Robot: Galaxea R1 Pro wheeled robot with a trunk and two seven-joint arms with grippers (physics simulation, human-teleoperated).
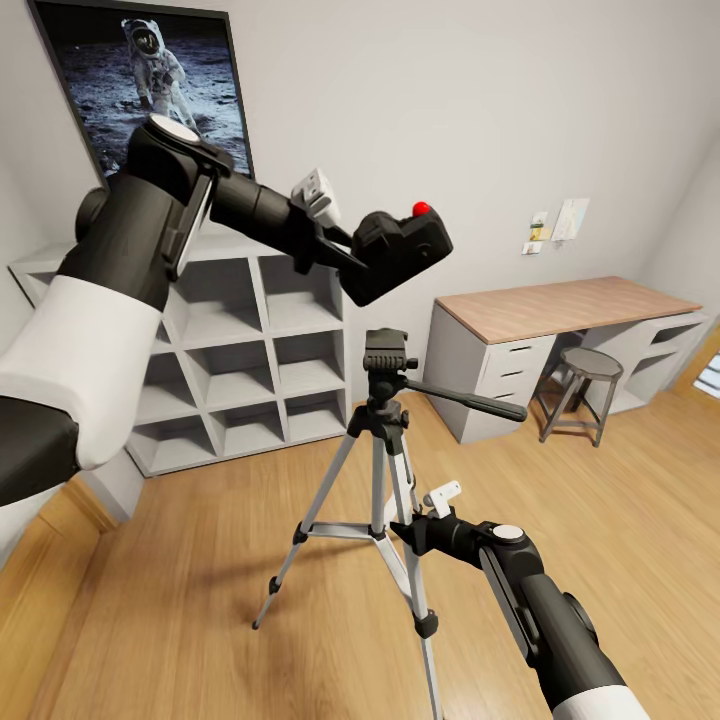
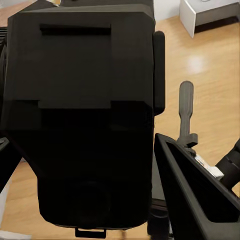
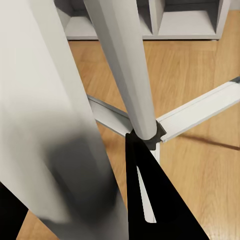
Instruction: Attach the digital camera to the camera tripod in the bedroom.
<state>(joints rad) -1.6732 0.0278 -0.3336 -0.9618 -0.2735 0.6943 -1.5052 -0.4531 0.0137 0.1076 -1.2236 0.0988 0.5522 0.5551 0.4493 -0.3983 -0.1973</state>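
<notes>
- I am holding the left arm raised and reaching forward, with the left gripper [image 1: 335,245] clamping the digital camera [image 1: 400,255] between its fingers; the red mark on the camera is facing up.
- In the left wrist view, the digital camera [image 2: 82,115] is sitting right against the lens, with one black finger [image 2: 192,190] showing beside it.
- The camera tripod [image 1: 385,470] is standing on the wooden floor [image 1: 200,600] directly below the left gripper, apart from the camera, with a clear gap between the camera and the tripod's black head [image 1: 387,355].
- The pan handle [image 1: 465,400] is sticking out from the head toward the desk [image 1: 545,310].
- I am keeping the right arm low, with the right gripper [image 1: 408,530] sitting at the tripod's legs, at the level of the lower braces.
- In the right wrist view, a silver leg [image 3: 122,65] is running close past the gripper; I cannot tell whether the jaws are closing on it.
- A grey-white cube shelf [image 1: 250,350] is standing against the wall beyond the left gripper, with an astronaut poster [image 1: 155,75] above it.
- A round stool [image 1: 585,385] is standing at the desk, well apart from both grippers.
</notes>
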